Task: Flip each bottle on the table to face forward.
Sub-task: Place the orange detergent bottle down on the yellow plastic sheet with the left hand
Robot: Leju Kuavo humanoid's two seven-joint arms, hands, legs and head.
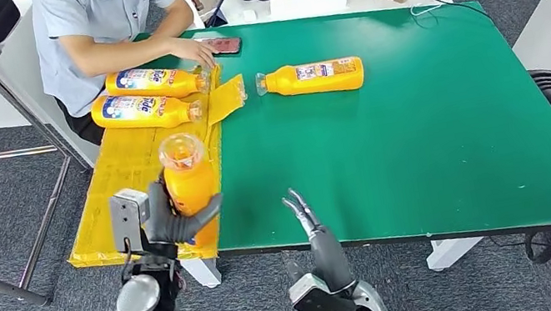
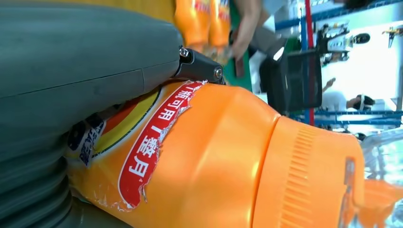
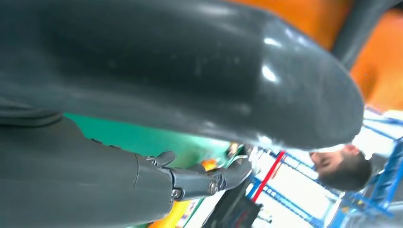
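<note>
The left hand [image 1: 168,216] grips 1 orange bottle [image 1: 188,178] above the yellow board's [image 1: 115,199] near edge — a loose hold could drop it floorward — the right hand [image 1: 311,226] hovers empty, fingers straight, while farther off 1 bottle [image 1: 314,77] lies on the green table [image 1: 422,139] and 2 bottles [image 1: 148,96] beside a person's hand [image 1: 195,50].

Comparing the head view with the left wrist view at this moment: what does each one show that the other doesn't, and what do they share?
Head view alone: a lone orange plastic bottle lying on the mat, the yellow cardboard sheet, and the empty right hand with fingers apart at the table's near edge.

Left wrist view alone: the held bottle's torn red label with white characters and its ribbed orange neck.

Both: the green table mat, the left hand gripping the held orange bottle, and the seated person's forearm.
</note>
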